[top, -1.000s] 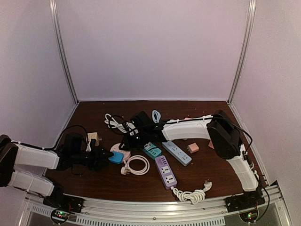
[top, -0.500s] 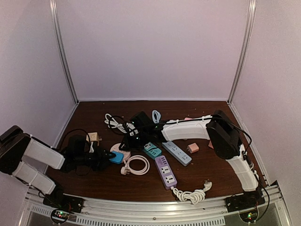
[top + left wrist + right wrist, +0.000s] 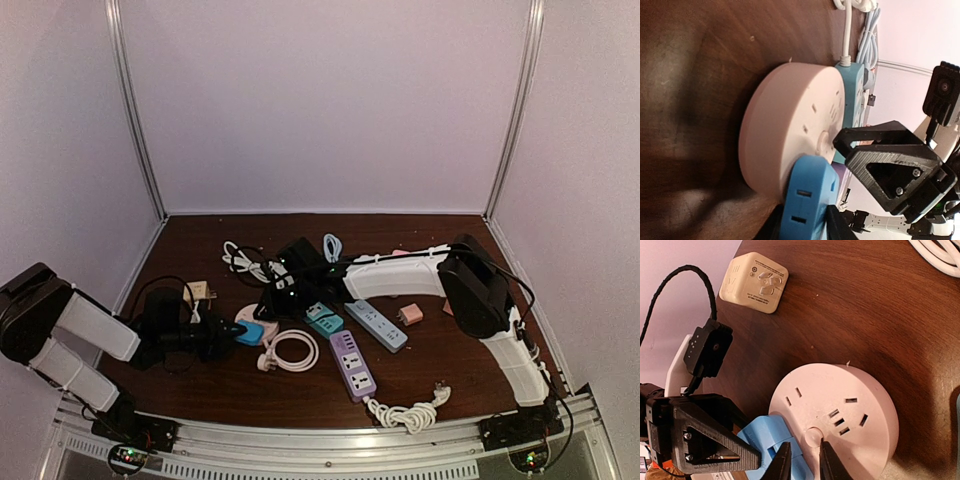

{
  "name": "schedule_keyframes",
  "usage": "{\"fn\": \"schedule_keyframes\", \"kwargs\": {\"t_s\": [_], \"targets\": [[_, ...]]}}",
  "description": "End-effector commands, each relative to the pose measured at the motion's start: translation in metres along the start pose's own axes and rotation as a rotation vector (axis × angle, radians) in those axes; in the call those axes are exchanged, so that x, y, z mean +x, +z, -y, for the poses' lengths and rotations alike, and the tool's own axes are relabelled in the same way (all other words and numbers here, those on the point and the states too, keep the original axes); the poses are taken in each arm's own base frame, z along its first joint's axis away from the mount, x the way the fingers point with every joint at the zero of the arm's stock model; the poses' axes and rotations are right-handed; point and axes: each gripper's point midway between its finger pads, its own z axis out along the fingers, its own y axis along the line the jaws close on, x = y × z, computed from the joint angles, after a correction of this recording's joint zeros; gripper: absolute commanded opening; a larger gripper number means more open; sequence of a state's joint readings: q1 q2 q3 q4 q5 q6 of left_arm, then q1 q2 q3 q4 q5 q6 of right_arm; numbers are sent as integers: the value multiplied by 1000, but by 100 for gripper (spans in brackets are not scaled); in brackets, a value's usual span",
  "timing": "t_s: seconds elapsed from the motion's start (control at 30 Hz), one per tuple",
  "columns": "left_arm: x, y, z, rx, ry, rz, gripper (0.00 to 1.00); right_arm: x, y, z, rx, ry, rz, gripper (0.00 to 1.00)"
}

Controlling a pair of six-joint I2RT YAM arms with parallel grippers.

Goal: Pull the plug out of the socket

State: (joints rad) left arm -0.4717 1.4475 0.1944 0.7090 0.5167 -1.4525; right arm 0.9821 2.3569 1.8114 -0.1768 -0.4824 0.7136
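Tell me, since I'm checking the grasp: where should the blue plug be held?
Across the blue plug's two flat sides, coming in from the left, opposite the round pink socket. The left pincer already straddles it there; its body sticks out past the socket's rim.

purple power strip [image 3: 352,364], cream adapter [image 3: 754,282]

blue plug [image 3: 807,200] runs off the bottom edge on my left wrist cam | can't see its prongs | overhead: round socket [image 3: 252,322] half buried under both grippers
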Motion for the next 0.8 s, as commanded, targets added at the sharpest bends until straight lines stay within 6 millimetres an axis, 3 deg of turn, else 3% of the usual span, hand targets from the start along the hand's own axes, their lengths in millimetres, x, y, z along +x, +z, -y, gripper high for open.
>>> {"fn": "schedule_keyframes", "kwargs": {"t_s": [0.0, 0.27, 0.57, 0.77], "targets": [[0, -3, 21, 77, 32, 2, 27, 5, 7, 6, 9, 1, -11, 21], [-2, -3, 31, 95, 15, 2, 23, 8, 7, 10, 23, -4, -15, 20], [0, -1, 35, 126, -20, -16, 10, 13, 11, 18, 39, 6, -23, 20], [1, -2, 39, 165, -55, -21, 10, 17, 15, 24, 52, 13, -33, 19]]}}
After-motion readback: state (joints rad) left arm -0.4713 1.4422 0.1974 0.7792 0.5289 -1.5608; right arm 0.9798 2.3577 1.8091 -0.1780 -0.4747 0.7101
